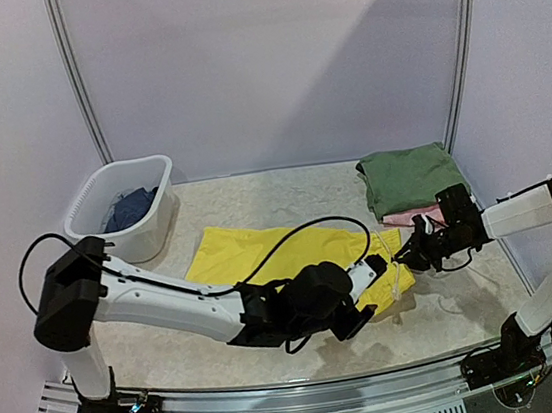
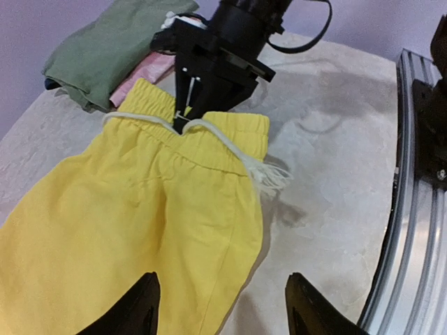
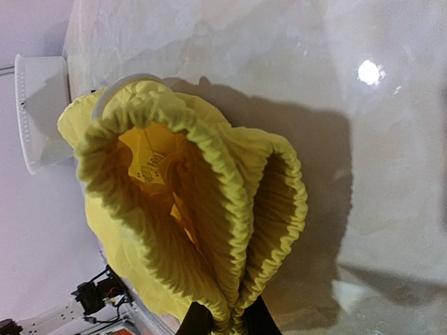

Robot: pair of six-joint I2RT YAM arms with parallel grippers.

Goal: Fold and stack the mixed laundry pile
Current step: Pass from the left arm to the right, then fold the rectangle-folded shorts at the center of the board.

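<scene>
The bright yellow drawstring shorts [image 1: 252,253] lie spread on the table, waistband to the right. My right gripper [image 1: 410,252] is shut on the waistband [image 3: 230,230] and lifts it slightly; the left wrist view shows it pinching there [image 2: 186,120], white drawstring [image 2: 230,148] trailing. My left gripper [image 1: 366,301] is open and empty, hovering over the shorts' near edge [image 2: 222,307]. The folded olive-green top [image 1: 409,178] lies on a pink garment [image 1: 410,217] at the back right. A dark blue garment [image 1: 130,208] sits in the basket.
The white slotted basket [image 1: 151,171] stands at the back left and shows in the right wrist view [image 3: 38,112]. A metal rail [image 2: 412,209] runs along the table's near edge. Bare marble tabletop [image 1: 441,317] lies to the front right.
</scene>
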